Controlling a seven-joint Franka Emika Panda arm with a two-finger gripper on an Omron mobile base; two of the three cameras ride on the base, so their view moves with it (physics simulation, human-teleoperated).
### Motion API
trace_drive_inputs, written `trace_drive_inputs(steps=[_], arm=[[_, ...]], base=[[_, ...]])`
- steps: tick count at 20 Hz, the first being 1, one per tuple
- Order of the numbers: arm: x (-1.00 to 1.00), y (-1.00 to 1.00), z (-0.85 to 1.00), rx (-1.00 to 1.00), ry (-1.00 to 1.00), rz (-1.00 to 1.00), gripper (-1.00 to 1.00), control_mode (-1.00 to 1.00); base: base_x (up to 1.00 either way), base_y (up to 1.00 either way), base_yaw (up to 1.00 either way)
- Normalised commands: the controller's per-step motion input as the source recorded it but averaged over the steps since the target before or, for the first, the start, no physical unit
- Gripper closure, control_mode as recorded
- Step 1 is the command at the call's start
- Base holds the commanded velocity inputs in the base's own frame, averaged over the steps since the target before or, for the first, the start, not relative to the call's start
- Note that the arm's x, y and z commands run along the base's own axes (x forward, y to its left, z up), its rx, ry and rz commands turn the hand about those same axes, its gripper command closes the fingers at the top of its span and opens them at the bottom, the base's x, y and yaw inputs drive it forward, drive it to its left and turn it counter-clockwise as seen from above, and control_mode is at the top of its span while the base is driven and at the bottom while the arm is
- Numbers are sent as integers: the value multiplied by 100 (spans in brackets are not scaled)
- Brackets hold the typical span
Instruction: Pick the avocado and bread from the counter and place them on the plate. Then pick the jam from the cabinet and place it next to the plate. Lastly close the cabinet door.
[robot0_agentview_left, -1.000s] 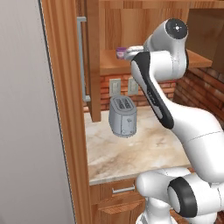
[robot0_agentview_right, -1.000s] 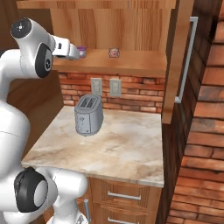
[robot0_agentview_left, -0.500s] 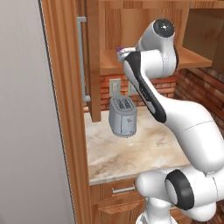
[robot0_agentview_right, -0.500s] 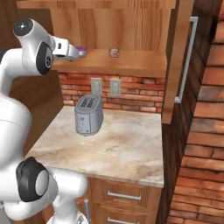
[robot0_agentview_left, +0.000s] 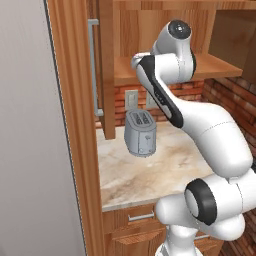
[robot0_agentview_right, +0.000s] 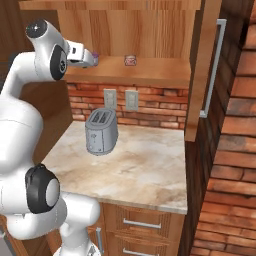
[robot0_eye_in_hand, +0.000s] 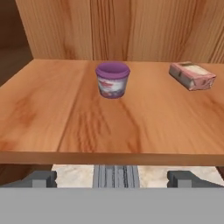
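Just open end effector (robot0_eye_in_hand: 114, 178) facing jam (robot0_eye_in_hand: 112, 79)

A small jam tub (robot0_eye_in_hand: 112, 80) with a purple lid and a printed white wall stands upright on the wooden cabinet shelf (robot0_eye_in_hand: 65, 118), towards the back of the shelf and left of its middle, well back from the front edge. In the right base view the same tub (robot0_agentview_right: 94, 59) sits near the left end of the shelf. The cabinet door (robot0_agentview_right: 204, 70), brown wood with a long grey handle, stands open at the right end of the shelf. Below, the beige mottled stone counter (robot0_agentview_right: 140, 170) lies over brown wooden drawers.
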Motion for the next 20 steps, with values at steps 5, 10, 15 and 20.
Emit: trace_drive_inputs(steps=[5,10,15,20], arm=[[38,0,-11,0,0,1,-100,-100],[29,0,-16,0,0,0,-100,-100],[33,0,-9,0,-1,0,-100,-100],[34,0,-9,0,-3,0,-100,-100]], base=[[0,0,0],[0,0,0],[0,0,0],[0,0,0]])
